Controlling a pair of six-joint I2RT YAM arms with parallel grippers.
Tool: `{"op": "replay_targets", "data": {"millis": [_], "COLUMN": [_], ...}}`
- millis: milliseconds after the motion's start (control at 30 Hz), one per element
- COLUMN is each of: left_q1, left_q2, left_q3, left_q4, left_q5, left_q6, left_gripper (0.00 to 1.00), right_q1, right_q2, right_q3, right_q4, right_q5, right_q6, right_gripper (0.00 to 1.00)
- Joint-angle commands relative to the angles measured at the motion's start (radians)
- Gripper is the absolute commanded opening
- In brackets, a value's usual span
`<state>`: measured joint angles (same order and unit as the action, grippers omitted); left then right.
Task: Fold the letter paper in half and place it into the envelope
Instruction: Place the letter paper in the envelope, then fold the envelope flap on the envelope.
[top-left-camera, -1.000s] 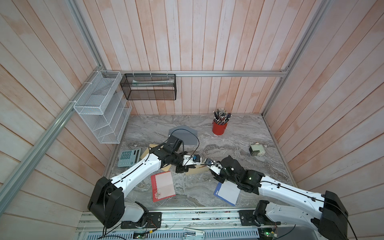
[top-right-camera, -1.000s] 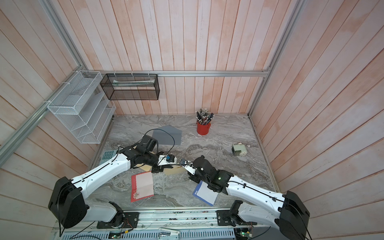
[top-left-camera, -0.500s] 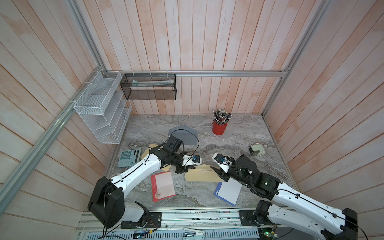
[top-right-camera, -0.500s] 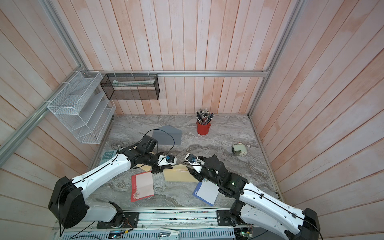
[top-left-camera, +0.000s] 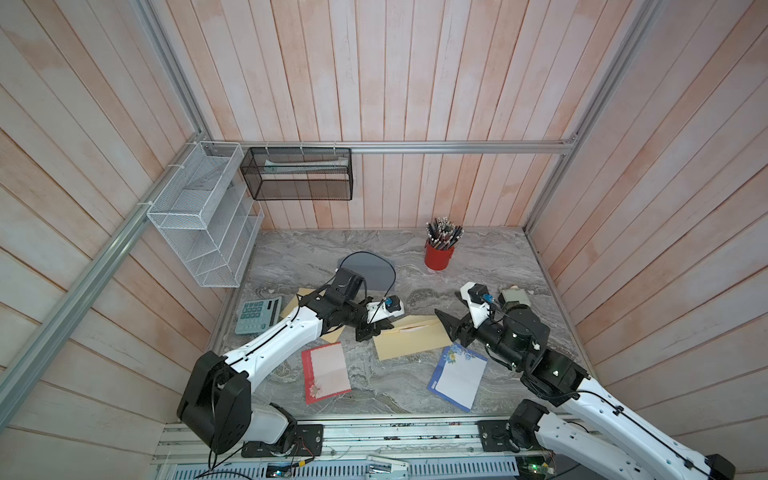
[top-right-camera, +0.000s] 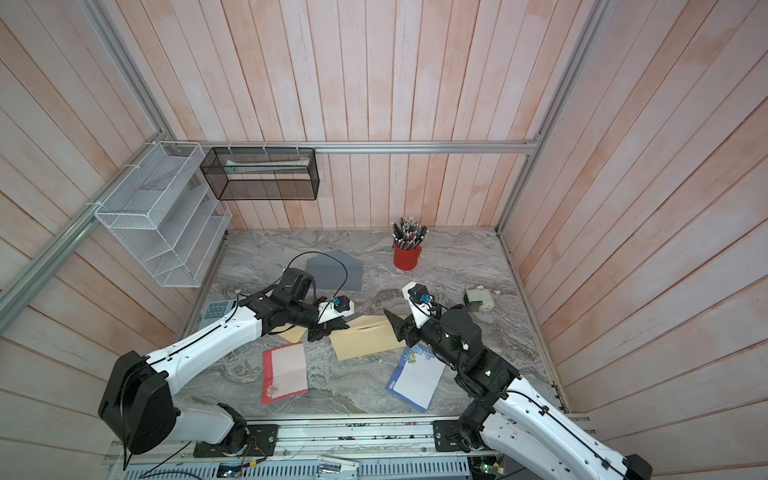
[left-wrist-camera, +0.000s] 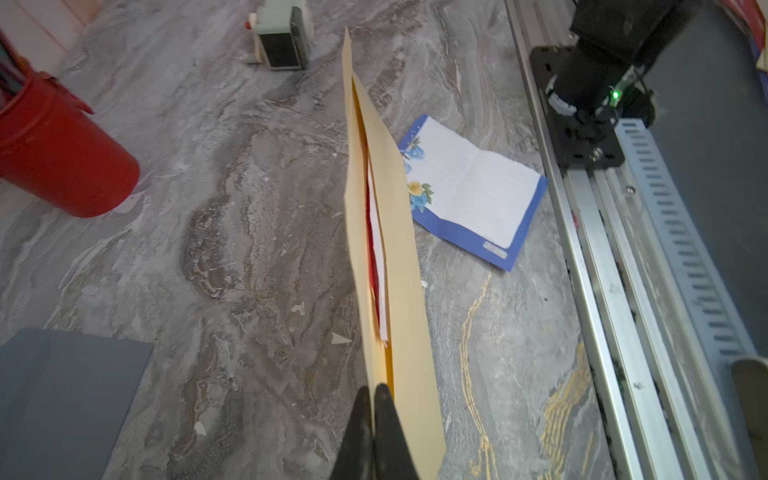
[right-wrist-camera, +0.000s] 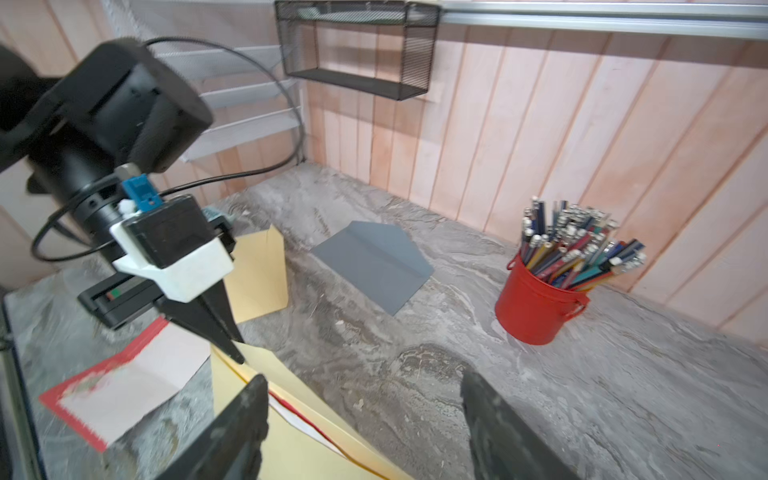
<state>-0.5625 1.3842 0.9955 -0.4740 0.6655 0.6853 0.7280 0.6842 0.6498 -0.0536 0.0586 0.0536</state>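
Observation:
A manila envelope (top-left-camera: 411, 343) (top-right-camera: 365, 341) lies mid-table in both top views. My left gripper (top-left-camera: 371, 331) (left-wrist-camera: 373, 388) is shut on the upper layer at its mouth and holds the slit slightly apart. A folded letter paper (left-wrist-camera: 377, 249) (right-wrist-camera: 299, 415), white with a red edge, sits inside the envelope. My right gripper (top-left-camera: 451, 311) (right-wrist-camera: 363, 380) hovers just off the envelope's right end, open, with nothing between its fingers. In the right wrist view the left gripper's fingers (right-wrist-camera: 224, 332) pinch the envelope's corner.
A red-bordered sheet (top-left-camera: 326, 372) and a blue-bordered sheet (top-left-camera: 457, 376) lie near the front edge. Behind are a grey envelope (top-left-camera: 374, 270), a red pencil cup (top-left-camera: 439, 253), a sharpener (top-left-camera: 515, 297), a calculator (top-left-camera: 257, 316) and a second manila envelope (top-left-camera: 293, 305).
My right gripper has drawn back to the right, away from the envelope's mouth, and its jaws have spread. The left gripper has kept its hold in place.

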Motion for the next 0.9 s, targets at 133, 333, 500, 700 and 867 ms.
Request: {"op": "replay_targets", "data": {"millis": [133, 333, 500, 700, 867], "left_q1": [0.014, 0.015, 0.016, 0.016, 0.015], "left_q2": [-0.073, 0.072, 0.164, 0.267, 0.316], "left_q3": [-0.127, -0.043, -0.05, -0.083, -0.134], "left_q4": [0.448, 0.439, 0.611, 0.791, 0.959], "left_q5": [-0.105, -0.174, -0.066, -0.075, -0.034], "left_q6": [-0.637, -0.877, -1.064, -1.252, -1.38], "left_gripper": [0.0, 0.0, 0.0, 0.0, 0.0], "right_q1": [-0.196, -0.303, -0.304, -0.305, -0.304], "right_q2": [0.034, 0.121, 0.175, 0.237, 0.308], "right_q3": [0.036, 0.019, -0.012, -0.037, -0.044], "right_q4": [0.064, 0.081, 0.08, 0.102, 0.158], "right_q5": [-0.034, -0.103, -0.076, -0.098, -0.153], "right_q6": [0.262, 0.413, 0.443, 0.456, 0.453], "right_gripper": [0.74, 0.67, 0.64, 0.59, 0.53]}}
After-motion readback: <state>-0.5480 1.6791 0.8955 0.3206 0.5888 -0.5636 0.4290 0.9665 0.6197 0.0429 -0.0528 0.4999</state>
